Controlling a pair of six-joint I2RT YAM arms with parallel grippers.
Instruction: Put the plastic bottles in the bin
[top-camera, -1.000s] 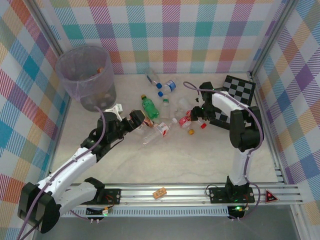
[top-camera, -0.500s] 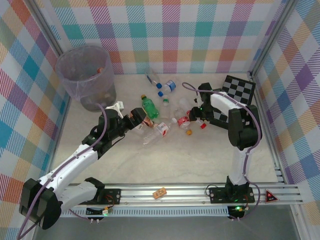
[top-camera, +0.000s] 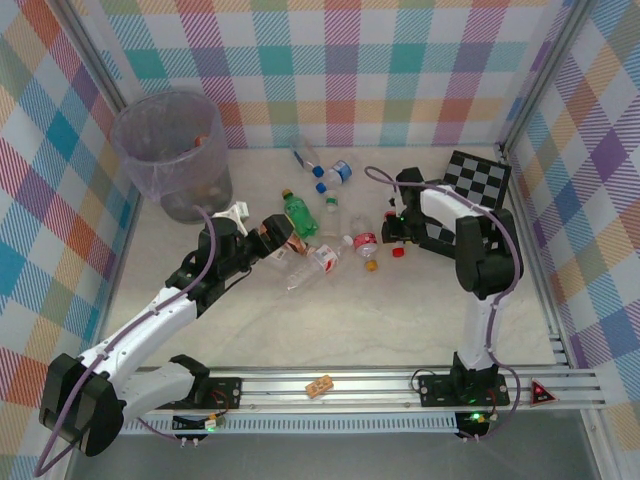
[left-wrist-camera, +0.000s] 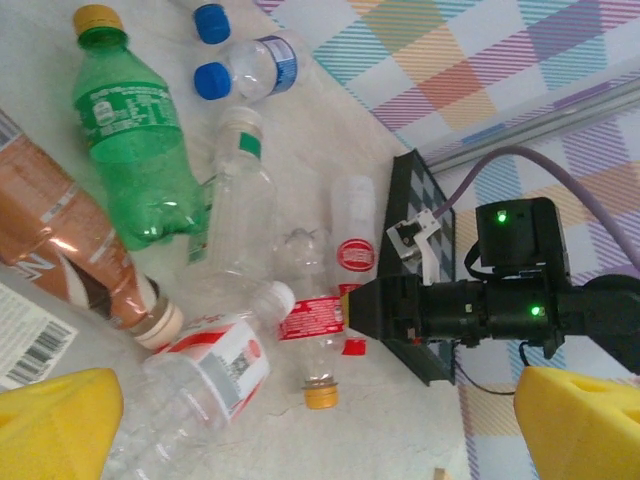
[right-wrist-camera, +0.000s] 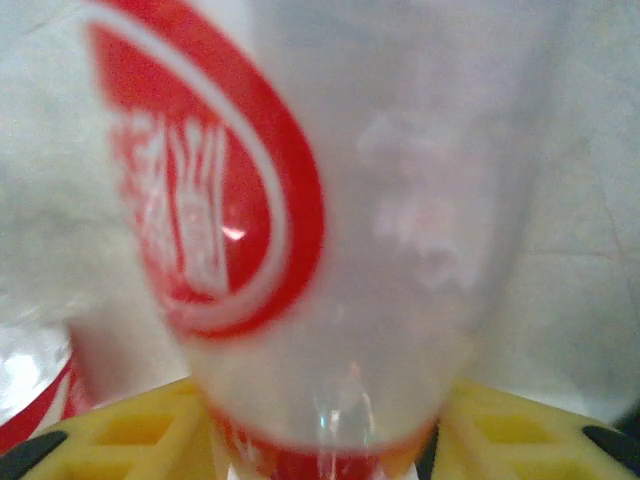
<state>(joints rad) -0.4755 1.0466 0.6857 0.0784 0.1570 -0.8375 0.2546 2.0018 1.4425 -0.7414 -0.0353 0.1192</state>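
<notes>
Lying scattered on pale tabletop (top-camera: 400, 310), plastic bottles (top-camera: 298, 213), plaid walls (top-camera: 380, 70), left claw (top-camera: 283, 238) wide, right claw (top-camera: 388, 232) gripping red-labelled bottle (right-wrist-camera: 400, 200).

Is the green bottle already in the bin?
No, the green bottle lies on the table among other bottles, apart from the bin.

Pale marbled table (top-camera: 400, 320): bin (top-camera: 172, 160) is stood upright at far-left corner, checkerboard (top-camera: 480, 180) is placed far right. Bottles are scattered on their sides approx mid-table: green btl w/ yellow cap (top-camera: 299, 214), amber btl (left-wrist-camera: 70, 250) just beside it, two clear blue-cap btls (top-camera: 340, 172) further back, clear red-label btl (top-camera: 312, 265) nearer, orange-cap btl (top-camera: 366, 250) and white btl w/ red logo (left-wrist-camera: 352, 210) to the right. Red cap (top-camera: 397, 252) on the white btl is seen near the orange-cap btl.
</notes>
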